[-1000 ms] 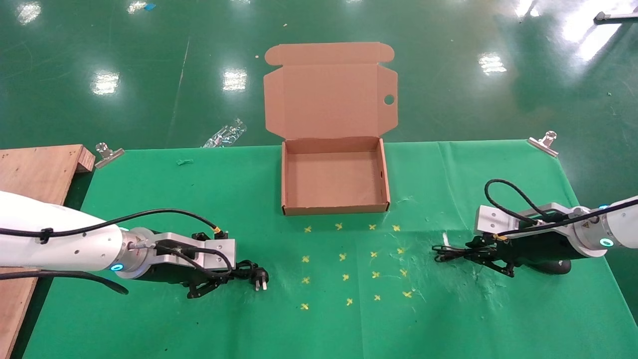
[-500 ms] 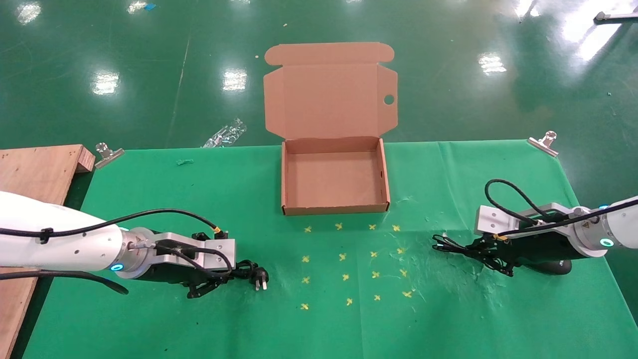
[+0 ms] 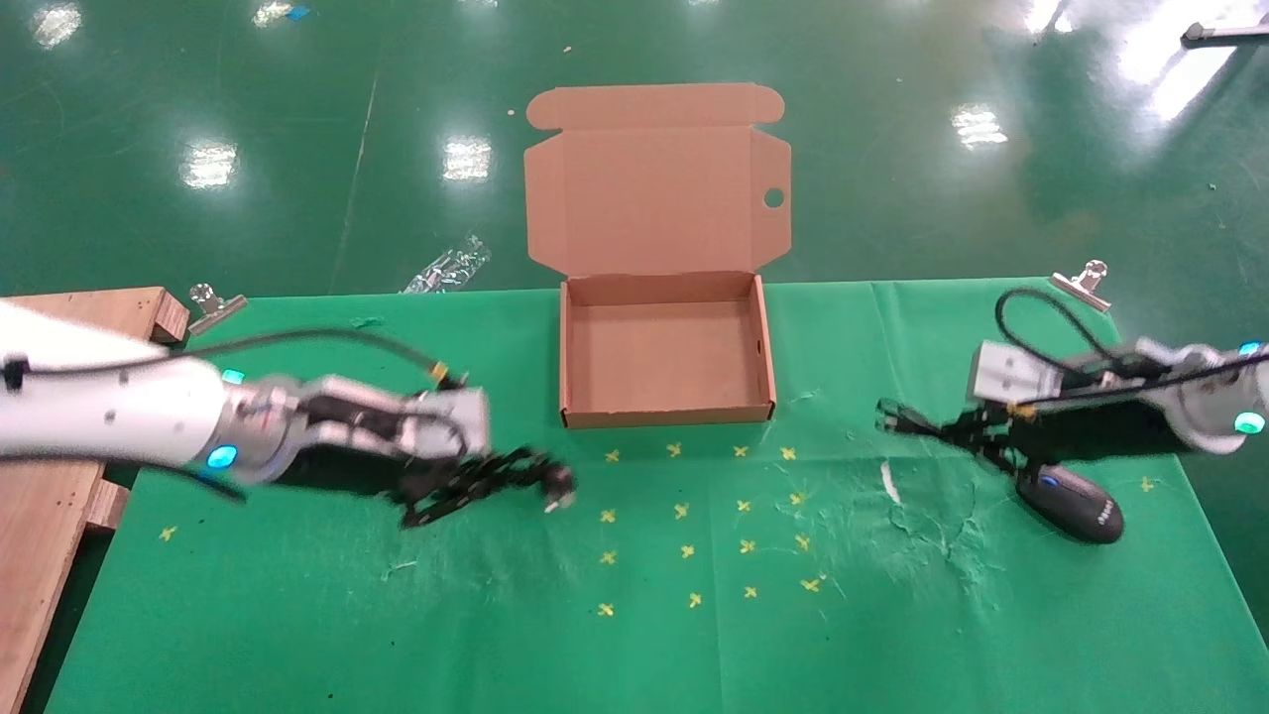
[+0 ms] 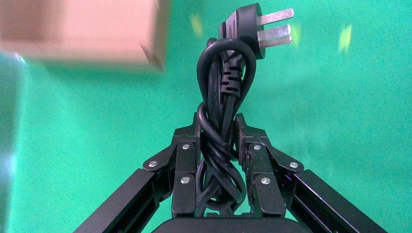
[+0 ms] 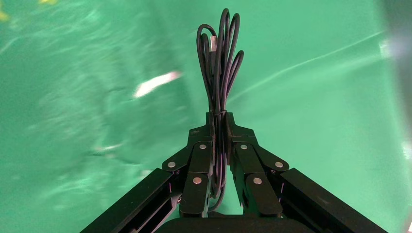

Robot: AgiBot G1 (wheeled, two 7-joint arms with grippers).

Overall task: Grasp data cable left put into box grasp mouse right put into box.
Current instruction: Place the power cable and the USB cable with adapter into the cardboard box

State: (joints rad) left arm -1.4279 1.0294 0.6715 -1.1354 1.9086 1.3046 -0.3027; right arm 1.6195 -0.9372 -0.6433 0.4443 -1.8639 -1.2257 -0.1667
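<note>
Two grasps are made, and neither thing is in the box [image 3: 666, 415] yet. At lower left of the head view the left gripper [image 3: 466, 486] is clamped on the power cord [image 3: 511, 474], lifted off the green cloth [image 3: 634, 635]; the bundle's long axis runs left to right, with the plug [image 3: 557, 488] leading toward frame centre. In the left wrist view the plug's silver prongs [image 4: 276, 30] point to the right. At right the right gripper [image 3: 977, 433] is closed on the mouse's coiled thin cord [image 3: 907, 420], not its body. The mouse [image 3: 1074, 501] sits just below, long axis slanting toward lower right; whether it touches the cloth is unclear. Farther up, at centre, the box stands open and empty, lid [image 3: 654, 188] back. I judge both carries and drops remain.
</note>
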